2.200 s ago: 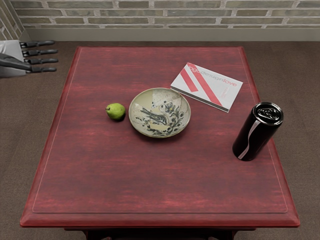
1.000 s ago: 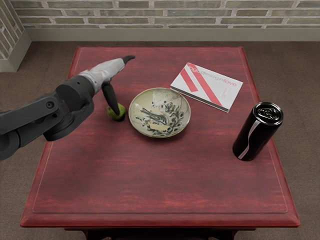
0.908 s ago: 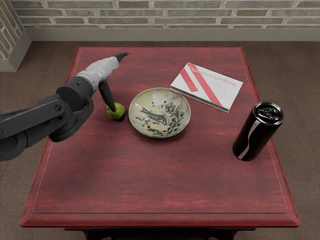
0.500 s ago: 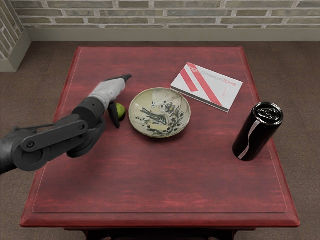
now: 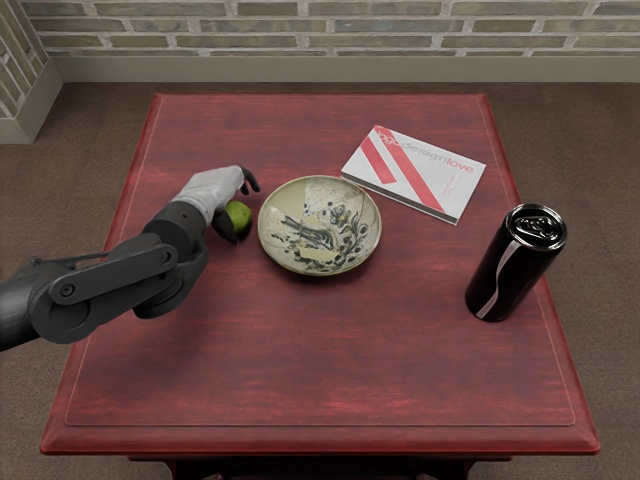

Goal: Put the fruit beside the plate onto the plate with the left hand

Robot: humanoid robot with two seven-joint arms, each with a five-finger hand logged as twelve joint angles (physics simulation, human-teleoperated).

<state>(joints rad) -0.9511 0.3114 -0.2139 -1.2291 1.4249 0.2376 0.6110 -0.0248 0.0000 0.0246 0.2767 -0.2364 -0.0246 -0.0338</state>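
Outstretched fingers of grey left hand (image 5: 215,190) had curled around small green pear-shaped fruit (image 5: 239,214), just left of patterned ceramic plate (image 5: 372,215); grasping step, next probably lift over near rim.

I saw a red wooden surface (image 5: 320,360) standing on brown carpet (image 5: 600,150), with a pale brick wall (image 5: 300,20) behind it.
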